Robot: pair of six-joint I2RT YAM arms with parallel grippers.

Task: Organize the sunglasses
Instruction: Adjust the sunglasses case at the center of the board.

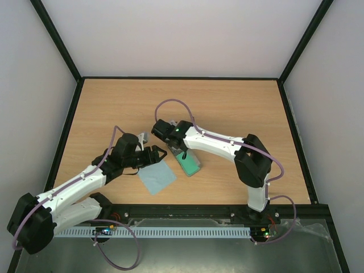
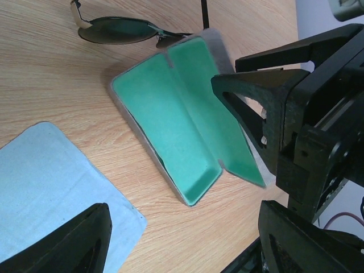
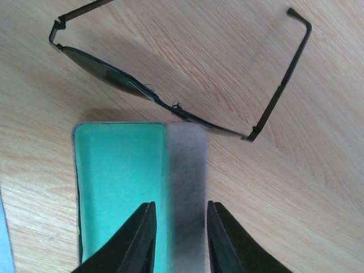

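Observation:
The sunglasses (image 3: 114, 74) lie unfolded on the wooden table, just beyond the far end of the open grey case (image 3: 114, 182), and also show in the left wrist view (image 2: 119, 29). The case (image 2: 182, 131) has a green lining, is empty, and its lid stands up. My right gripper (image 3: 179, 239) is partly open over the upright lid, its fingers apart; from above it sits over the case (image 1: 189, 164). My left gripper (image 2: 182, 244) is wide open and empty, hovering between the light blue cloth (image 2: 45, 182) and the case's near end.
The cloth (image 1: 157, 176) lies flat, left of the case and near the table's front edge. The right gripper (image 2: 284, 114) fills the right side of the left wrist view, close to the left gripper (image 1: 158, 154). Black frame rails border the table.

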